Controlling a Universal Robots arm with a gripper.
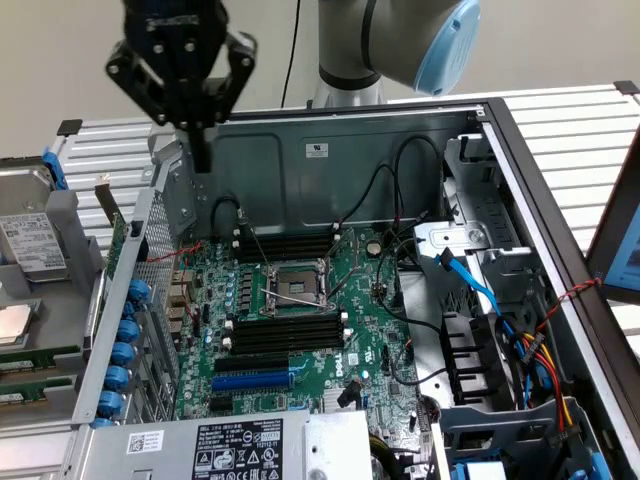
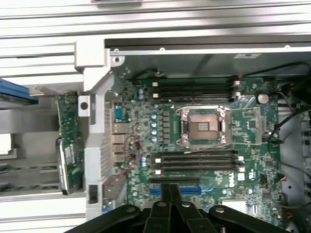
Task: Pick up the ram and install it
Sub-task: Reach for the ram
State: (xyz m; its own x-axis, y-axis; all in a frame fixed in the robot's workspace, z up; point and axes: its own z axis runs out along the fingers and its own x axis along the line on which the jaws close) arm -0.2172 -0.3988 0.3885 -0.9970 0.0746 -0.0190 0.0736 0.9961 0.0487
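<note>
Over open computer case (image 1: 285, 190), near rear wall: pincer (image 1: 201, 158) hovering, pinched narrow, gripping nothing; ram (image 2: 68, 136) standing edgewise just outside case.

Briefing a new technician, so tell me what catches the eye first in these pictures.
The green motherboard fills the floor of the open grey metal computer case, with its silver square processor socket at the centre between rows of long black plastic slots. The black claw hangs above the case's far corner on the exterior view's left, shut and empty. Just outside that wall sits a narrow green circuit-board stick.
</note>
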